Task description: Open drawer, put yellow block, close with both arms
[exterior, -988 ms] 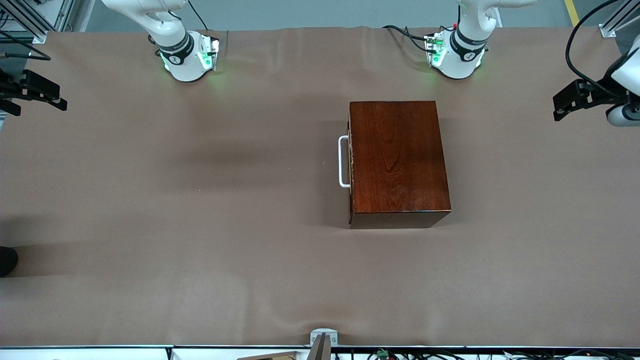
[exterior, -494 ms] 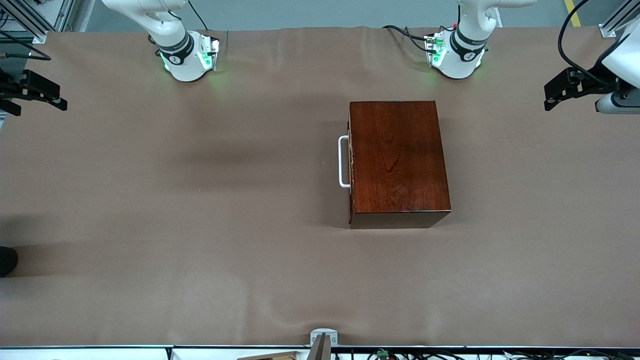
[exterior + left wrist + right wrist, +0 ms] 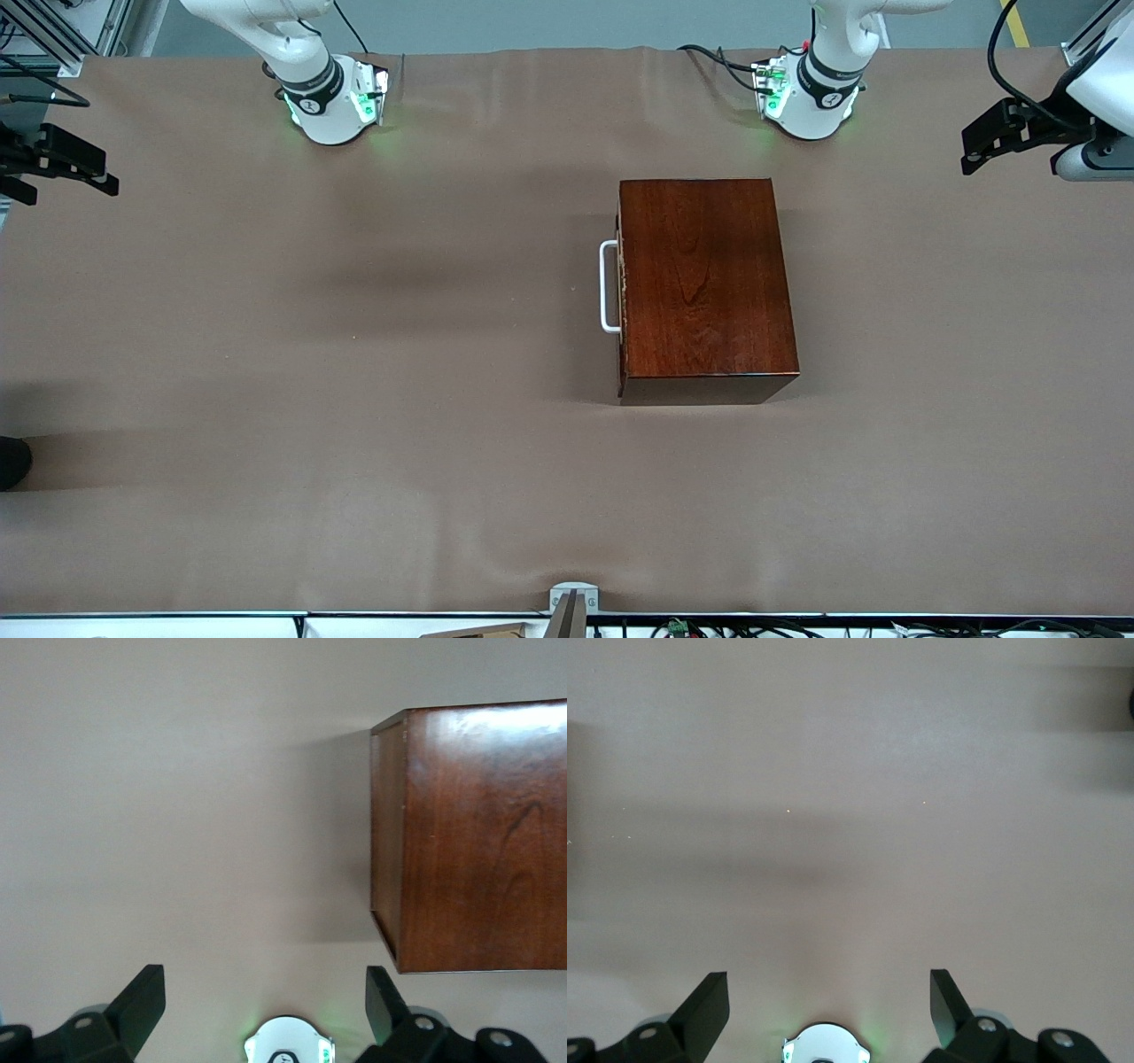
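Observation:
The dark mahogany box point(image 3: 704, 283) stands mid-table, its drawer pushed in. Only the drawer's white bar handle point(image 3: 608, 286) shows, facing the right arm's end of the table. The yellow block is out of view. My left gripper point(image 3: 971, 151) hangs open and holds nothing, off the left arm's end of the table, apart from the box. In the left wrist view this gripper point(image 3: 263, 994) is wide open over bare cloth, with the box point(image 3: 478, 833) to one side. My right gripper point(image 3: 102, 173) waits open at the right arm's end; the right wrist view shows it point(image 3: 828, 997) over bare cloth.
Brown cloth point(image 3: 354, 354) covers the whole table. The two arm bases point(image 3: 332, 102) point(image 3: 811, 97) glow green along the edge farthest from the front camera. A small metal bracket point(image 3: 571, 602) sits at the nearest edge.
My left gripper has shifted a little toward the arm bases' side and slightly toward the box. The right arm and the box have not moved.

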Controlling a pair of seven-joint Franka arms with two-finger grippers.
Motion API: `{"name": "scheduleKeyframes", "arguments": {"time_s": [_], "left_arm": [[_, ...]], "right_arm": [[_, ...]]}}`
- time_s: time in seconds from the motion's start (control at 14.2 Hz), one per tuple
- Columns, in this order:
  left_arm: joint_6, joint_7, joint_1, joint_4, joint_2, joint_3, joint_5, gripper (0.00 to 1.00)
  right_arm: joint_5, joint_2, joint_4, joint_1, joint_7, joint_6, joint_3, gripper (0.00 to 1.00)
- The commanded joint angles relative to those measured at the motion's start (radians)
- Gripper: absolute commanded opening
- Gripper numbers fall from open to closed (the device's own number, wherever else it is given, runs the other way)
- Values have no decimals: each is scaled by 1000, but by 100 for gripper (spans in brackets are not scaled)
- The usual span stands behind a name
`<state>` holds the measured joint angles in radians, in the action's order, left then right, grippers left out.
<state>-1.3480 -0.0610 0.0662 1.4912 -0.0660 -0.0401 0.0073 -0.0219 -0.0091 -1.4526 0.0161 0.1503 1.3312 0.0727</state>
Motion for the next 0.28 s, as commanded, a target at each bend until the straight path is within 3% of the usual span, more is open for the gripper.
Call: {"name": "scheduleKeyframes", "arguments": {"time_s": [0.0,0.21], "left_arm": [[13,-11,-3,-29,-3,26,-49,100],[13,-13,3,-31,2,22,-43,100]], "right_arm": [[2,1,6,-15,-1,-10,-11,100],[0,1,3,-22,-1,-15,-11,100]]}}
